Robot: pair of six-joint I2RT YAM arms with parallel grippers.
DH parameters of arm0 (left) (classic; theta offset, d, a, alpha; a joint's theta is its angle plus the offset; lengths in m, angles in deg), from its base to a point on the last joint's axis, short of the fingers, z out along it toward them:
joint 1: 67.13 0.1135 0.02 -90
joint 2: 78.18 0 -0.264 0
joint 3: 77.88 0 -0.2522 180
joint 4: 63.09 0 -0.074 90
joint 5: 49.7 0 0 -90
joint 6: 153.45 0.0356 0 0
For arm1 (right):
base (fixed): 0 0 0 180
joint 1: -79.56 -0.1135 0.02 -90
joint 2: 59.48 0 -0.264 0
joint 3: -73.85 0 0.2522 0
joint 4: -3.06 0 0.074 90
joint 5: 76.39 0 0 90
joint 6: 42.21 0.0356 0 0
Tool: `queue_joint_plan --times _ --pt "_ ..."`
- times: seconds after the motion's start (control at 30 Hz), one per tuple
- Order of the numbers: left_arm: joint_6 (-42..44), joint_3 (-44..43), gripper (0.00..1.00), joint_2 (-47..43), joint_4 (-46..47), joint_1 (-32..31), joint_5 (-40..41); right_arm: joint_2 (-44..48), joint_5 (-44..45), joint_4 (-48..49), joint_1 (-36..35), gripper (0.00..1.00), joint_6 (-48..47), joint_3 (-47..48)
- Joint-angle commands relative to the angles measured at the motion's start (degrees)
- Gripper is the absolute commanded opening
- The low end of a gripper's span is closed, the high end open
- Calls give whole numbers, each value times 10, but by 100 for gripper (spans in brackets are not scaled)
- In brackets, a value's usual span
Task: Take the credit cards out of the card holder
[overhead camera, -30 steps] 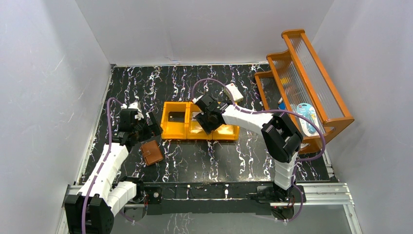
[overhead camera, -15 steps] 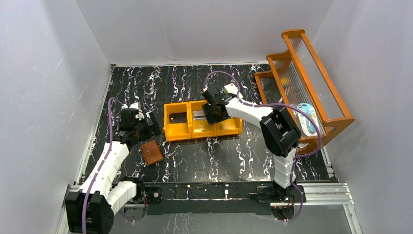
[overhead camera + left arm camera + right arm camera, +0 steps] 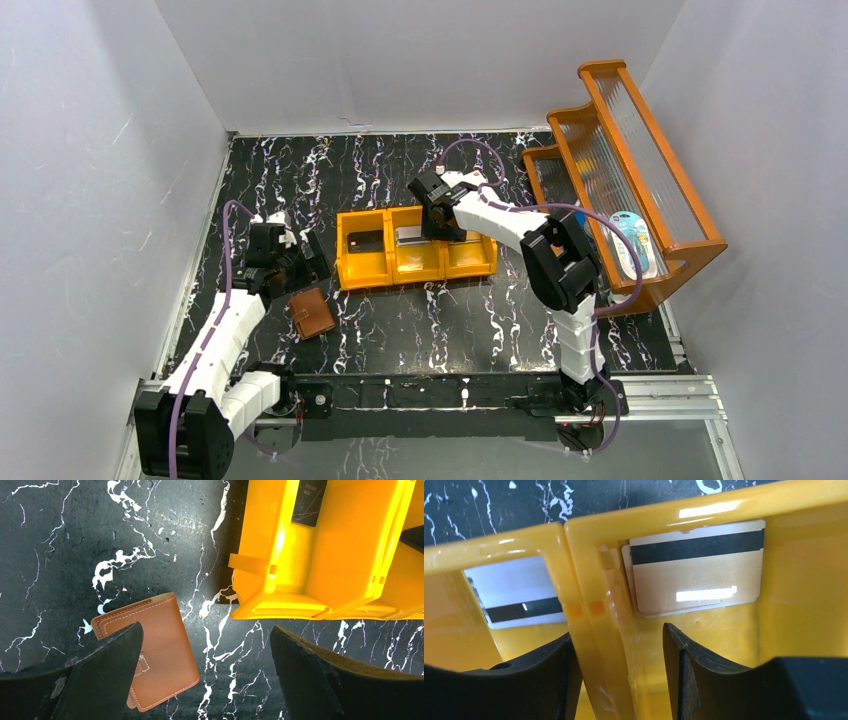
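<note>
brown card holder (image 3: 160, 630) under open left gripper (image 3: 205, 630); credit cards (image 3: 696, 575) beyond parted right gripper (image 3: 616, 632)

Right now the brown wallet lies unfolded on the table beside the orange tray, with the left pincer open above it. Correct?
Not unfolded: the left wrist view shows the brown wallet folded shut, outer face up. It does lie on the table beside the orange tray, left pincer open above it.

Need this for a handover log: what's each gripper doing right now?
Left gripper: open, empty, near the card holder.
Right gripper: open, straddling a divider of the orange tray, holding nothing.
</note>
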Motion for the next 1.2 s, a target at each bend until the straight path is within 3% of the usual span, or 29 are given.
queue_joint_plan --times 0.0,0.67,1.03,1.17 --pt "0 -22 98 -3 -8 4 5 -6 55 -22 8 63 82 47" --pt "0 -22 98 1 -9 4 1 -82 60 -74 44 68 136 171" --pt "-1 -22 98 8 -11 4 4 -61 75 -105 47 63 203 156" --pt "-5 -23 98 15 -21 4 26 -27 44 -73 47 65 176 129"
